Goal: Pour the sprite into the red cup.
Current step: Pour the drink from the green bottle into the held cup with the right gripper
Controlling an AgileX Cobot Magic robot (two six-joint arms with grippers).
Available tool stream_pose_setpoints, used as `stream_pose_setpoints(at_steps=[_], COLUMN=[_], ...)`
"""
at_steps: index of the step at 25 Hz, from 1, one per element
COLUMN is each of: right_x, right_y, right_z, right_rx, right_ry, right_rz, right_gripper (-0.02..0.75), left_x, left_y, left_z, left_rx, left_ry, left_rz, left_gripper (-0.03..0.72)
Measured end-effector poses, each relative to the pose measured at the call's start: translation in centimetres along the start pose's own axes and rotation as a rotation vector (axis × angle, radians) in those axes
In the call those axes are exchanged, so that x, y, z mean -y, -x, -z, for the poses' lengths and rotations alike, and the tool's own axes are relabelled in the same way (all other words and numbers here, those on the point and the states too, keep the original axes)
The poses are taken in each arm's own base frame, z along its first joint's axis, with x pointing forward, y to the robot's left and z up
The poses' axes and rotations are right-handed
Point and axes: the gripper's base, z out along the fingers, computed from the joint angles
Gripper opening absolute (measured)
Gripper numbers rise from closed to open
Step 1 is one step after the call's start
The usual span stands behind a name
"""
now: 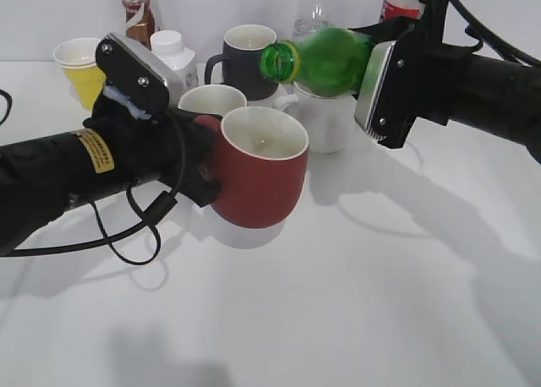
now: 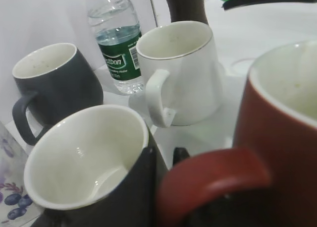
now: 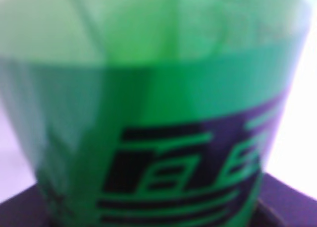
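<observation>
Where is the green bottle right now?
In the exterior view, the green bottle is tipped sideways in the right hand, its open mouth just above the red cup held by the left hand.

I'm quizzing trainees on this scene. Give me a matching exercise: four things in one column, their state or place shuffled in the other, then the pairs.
Things:
1. green bottle
2. red mug
3. white mug
4. yellow paper cup

States or places:
A. standing at the far left, at the back
B. tipped sideways, open mouth toward the red mug
C. held up by its handle at the left arm
D. standing next to the water bottle

Pairs: 1-B, 2-C, 3-D, 4-A
</observation>
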Motion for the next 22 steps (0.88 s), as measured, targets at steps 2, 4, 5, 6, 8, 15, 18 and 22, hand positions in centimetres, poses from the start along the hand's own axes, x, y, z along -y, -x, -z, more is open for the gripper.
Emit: stream_pose_setpoints(at_steps=[2,4,5,6,8,15,18,22], right_x=[0.00,-0.01,-0.01,-0.02,-0.02,-0.01,0.00,0.00], right_y=[-0.01,-0.02,-0.02,-0.02,-0.02,-0.03,-0.04,-0.04], right_z=[0.00,0.00,0.00,0.00,0.00,0.00,0.00,0.00], right_rx=[-0.001,-0.002,-0.002,-0.002,-0.002,-0.003,-0.004,-0.004], right_ry=[0.000,0.001,0.001,0.002,0.002,0.001,0.001,0.001], right_rz=[0.033,0.060,0.070,0.082,0.108,0.198,0.247,0.305], right_gripper=[0.430,0.430,0.430,0.430,0.430,0.430,0.430,0.430], left_x=[0.00,0.00,0.02,0.07,0.24,0.55,0.82,0.98], left_y=[0.00,0.01,0.00,-0.05,-0.29,-0.70,-0.59,-0.58], left_z=[0.00,0.00,0.04,0.13,0.43,0.86,0.88,0.89], left_rx=[0.000,0.001,0.007,0.017,0.037,0.058,0.070,0.072], left_ry=[0.000,0.000,0.000,0.000,-0.002,-0.012,-0.042,-0.059], left_rz=[0.000,0.000,0.000,0.001,0.005,0.002,-0.031,-0.049], left_gripper=[0.076,0.076,0.076,0.076,0.076,0.076,0.076,0.076])
